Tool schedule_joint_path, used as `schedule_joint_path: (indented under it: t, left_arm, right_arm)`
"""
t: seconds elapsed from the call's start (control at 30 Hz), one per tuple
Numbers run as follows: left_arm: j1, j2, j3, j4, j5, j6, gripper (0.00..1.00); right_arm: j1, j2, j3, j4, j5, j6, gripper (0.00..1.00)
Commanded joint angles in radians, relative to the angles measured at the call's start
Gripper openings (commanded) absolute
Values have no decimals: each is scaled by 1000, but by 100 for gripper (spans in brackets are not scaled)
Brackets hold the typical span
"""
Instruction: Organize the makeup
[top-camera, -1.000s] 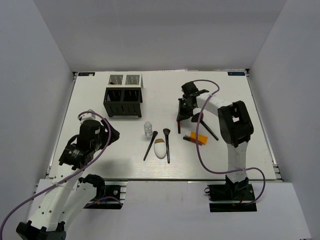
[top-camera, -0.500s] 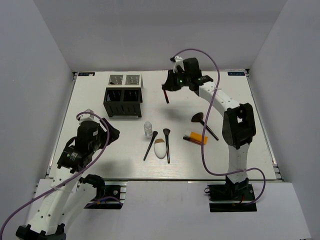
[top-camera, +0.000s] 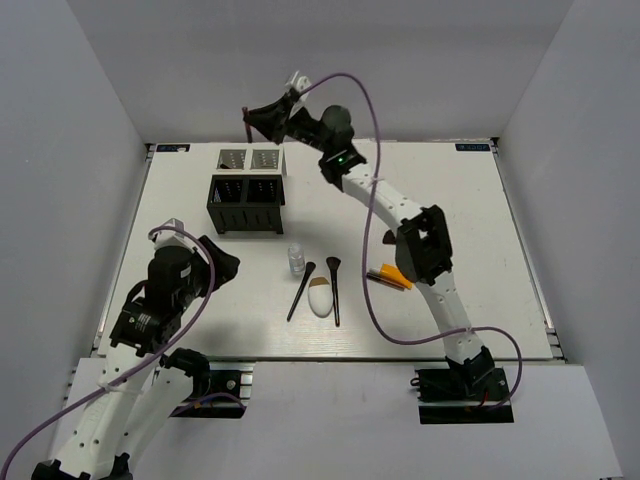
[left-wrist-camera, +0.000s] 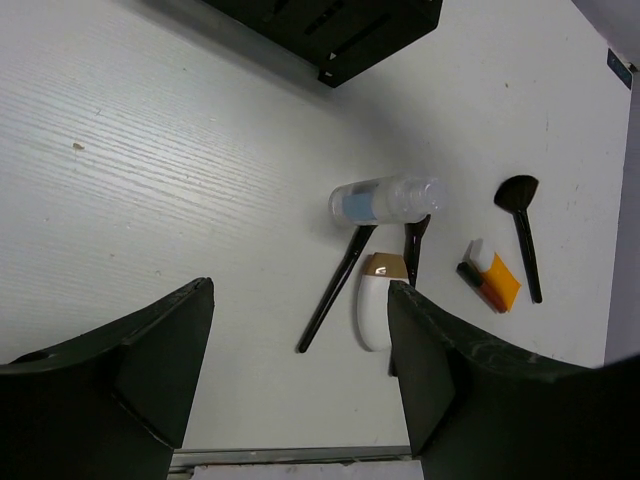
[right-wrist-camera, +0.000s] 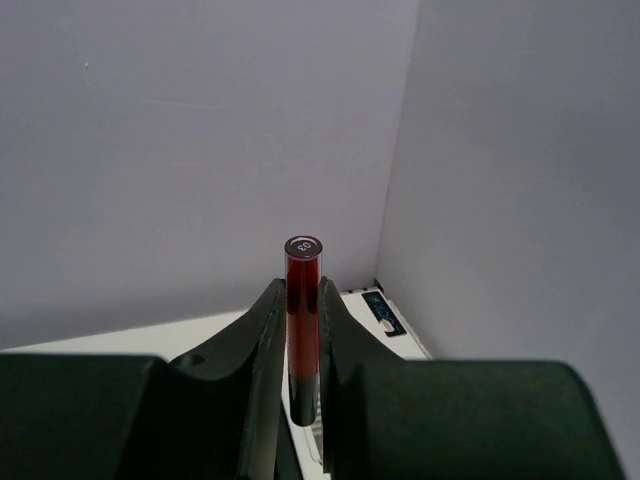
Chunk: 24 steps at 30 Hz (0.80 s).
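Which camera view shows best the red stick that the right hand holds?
The right wrist view: the red stick is centred and close, clamped in the right hand. The top external view shows only a thin dark sliver at that hand. The left wrist view misses it.

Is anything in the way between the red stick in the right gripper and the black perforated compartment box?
Nothing visible does. The right gripper holds the slim red stick in the air, raised near the far side of the black perforated compartment box, with only open space between them.
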Motion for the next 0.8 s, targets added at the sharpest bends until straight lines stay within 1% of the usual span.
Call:
schedule_joint_path:
  t: [0.0, 0.07, 0.23, 0.33, 0.4, 0.57, 0.77]
  left_arm:
    - [1, -24, -25, 7, 20, 0, 80]
    - [1, -33, -31, -1, 21, -6, 80]
    - [1, -49, -52, -13, 23, -16, 80]
    - [1, -47, -58, -16, 29, -19, 80]
    - [1, -45, -61, -15, 29, -23, 80]
    - [1, -42, -75, -4, 37, -32, 80]
    - [1, -26, -74, -5, 47, -29, 80]
  right_arm:
    - [65, 84, 68, 269, 107, -73, 0]
    - [95, 117, 49, 334, 125, -96, 0]
    - [129, 215, 86, 400, 200, -164, 0]
    - [143, 255, 112, 415, 239, -182, 0]
    - [149, 266, 108, 414, 265, -236, 0]
    - [149, 314, 115, 432, 328, -296, 0]
    - [147, 370, 140, 444, 345, -328, 0]
